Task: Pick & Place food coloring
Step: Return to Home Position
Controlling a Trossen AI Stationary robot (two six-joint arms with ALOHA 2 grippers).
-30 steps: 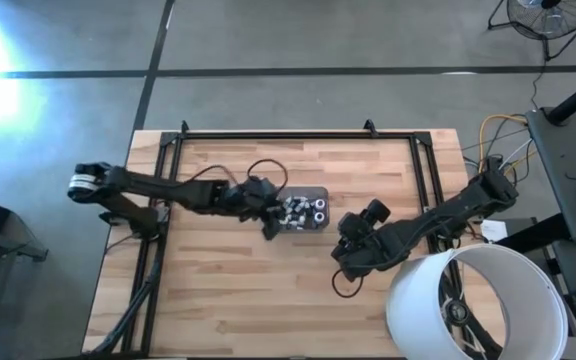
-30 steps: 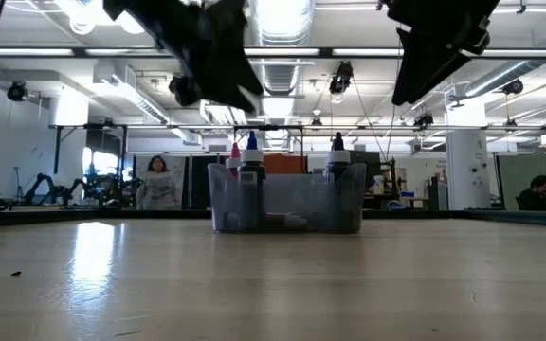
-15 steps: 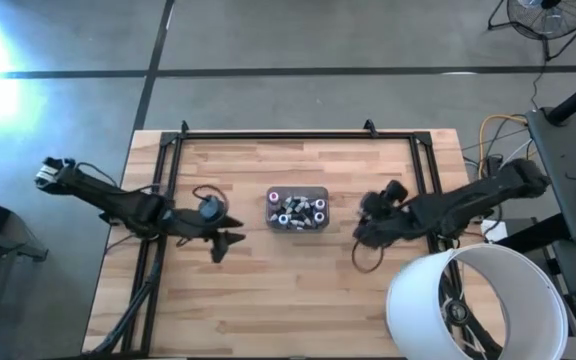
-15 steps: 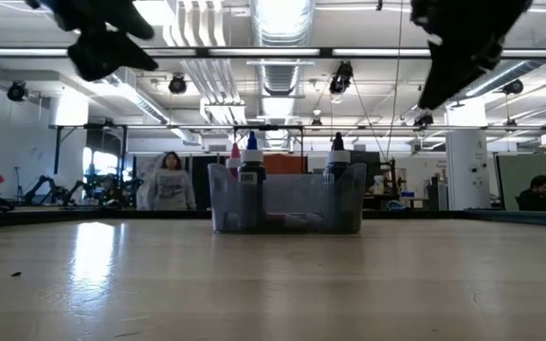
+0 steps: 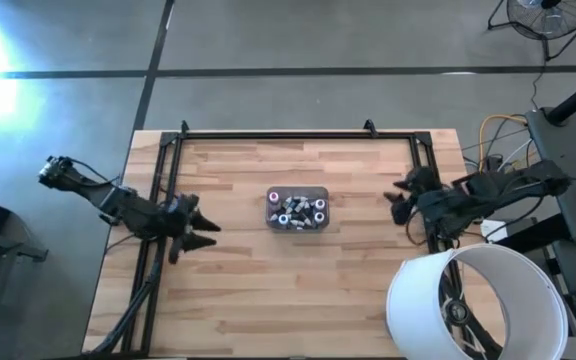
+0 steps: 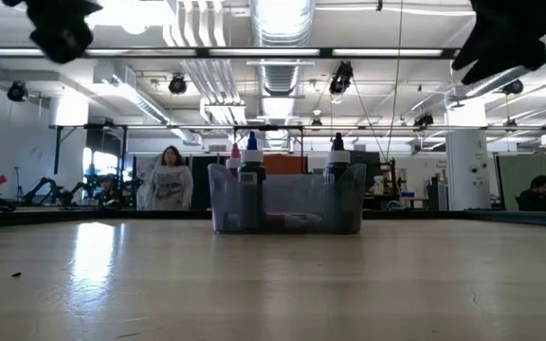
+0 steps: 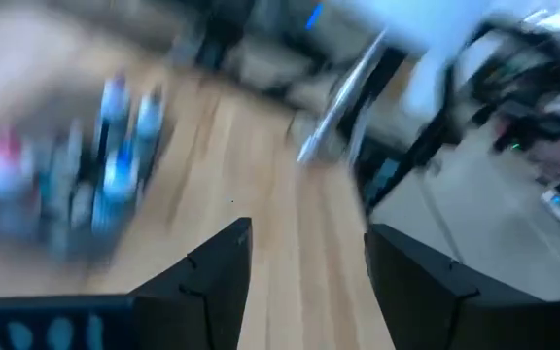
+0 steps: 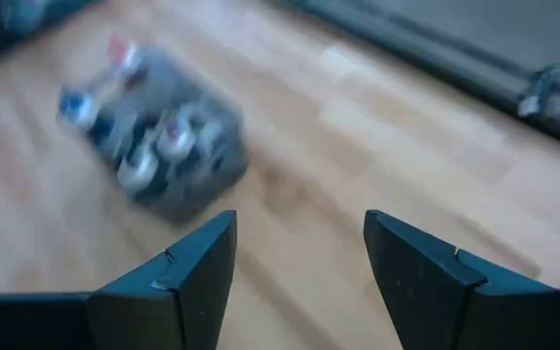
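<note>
— While you have the overhead picture up, find the grey bin [image 5: 297, 189] at the middle of the wooden table [image 5: 268, 290]. Your food coloring [image 5: 296, 211] is all inside it, the little bottles packed close together with their caps up.

— And from table height?

— You see the bin's translucent wall side-on. A red tip, a blue cap and a dark cap poke above its rim, red and blue toward one end, the dark one toward the other.

— What about the claws?

— Your left gripper [image 7: 307, 228] hangs well to the left of the bin, out by the dark frame rail [image 5: 164, 190] on that side. Its fingers are partly open and hold nothing. Your right gripper [image 8: 299, 216] is well to the right of the bin, near the opposite rail, and is likewise released and empty. Each wrist camera sees the bin off to the upper left, not in the gap between its own parted fingers.

— Anything else near the bin?

— Not near. A big white tub [image 5: 468, 300] stands farther right of the bin than your right gripper, at the table's corner. A person [image 6: 171, 180] stands in the room far behind the bin.
</note>
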